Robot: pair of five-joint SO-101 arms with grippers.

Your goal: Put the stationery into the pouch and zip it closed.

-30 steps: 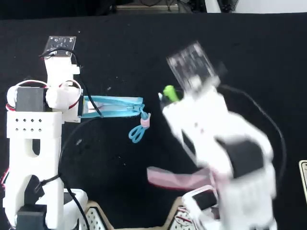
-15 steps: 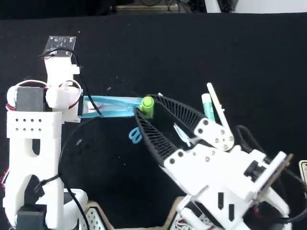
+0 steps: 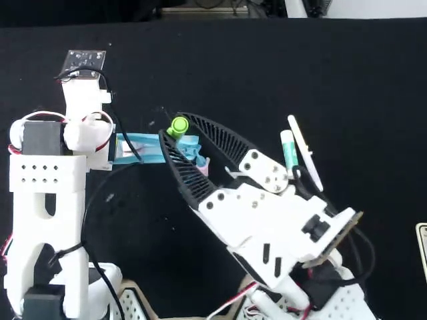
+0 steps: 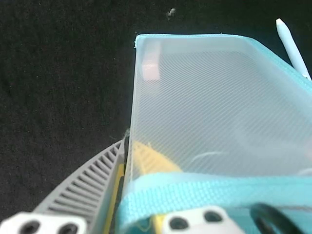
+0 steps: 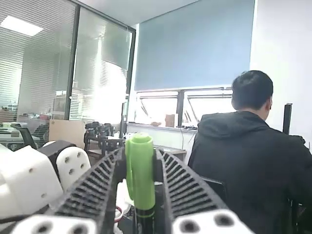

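A translucent pouch (image 3: 140,148) with teal trim lies on the black table, and my left gripper (image 3: 113,148) is shut on its end. In the left wrist view the pouch (image 4: 214,107) stretches away from a grey ribbed finger (image 4: 92,192), with a small pink item (image 4: 151,68) inside. My right gripper (image 3: 173,129) is shut on a green marker (image 3: 179,125), held just over the pouch's zipper end. The right wrist view has the marker (image 5: 141,175) upright between the black ribbed fingers (image 5: 97,190). A white pen and a white tube with a green band (image 3: 289,152) lie to the right.
The right arm's white body (image 3: 280,227) covers the table's front middle. A white pen tip (image 4: 291,46) lies beyond the pouch's far corner. A pale object (image 3: 421,240) sits at the right edge. Open black table lies behind the pouch.
The right arm swung up and left, carrying the green marker from mid-table to the pouch's zipper end. It now covers the blue zipper loop. The left arm stayed still.
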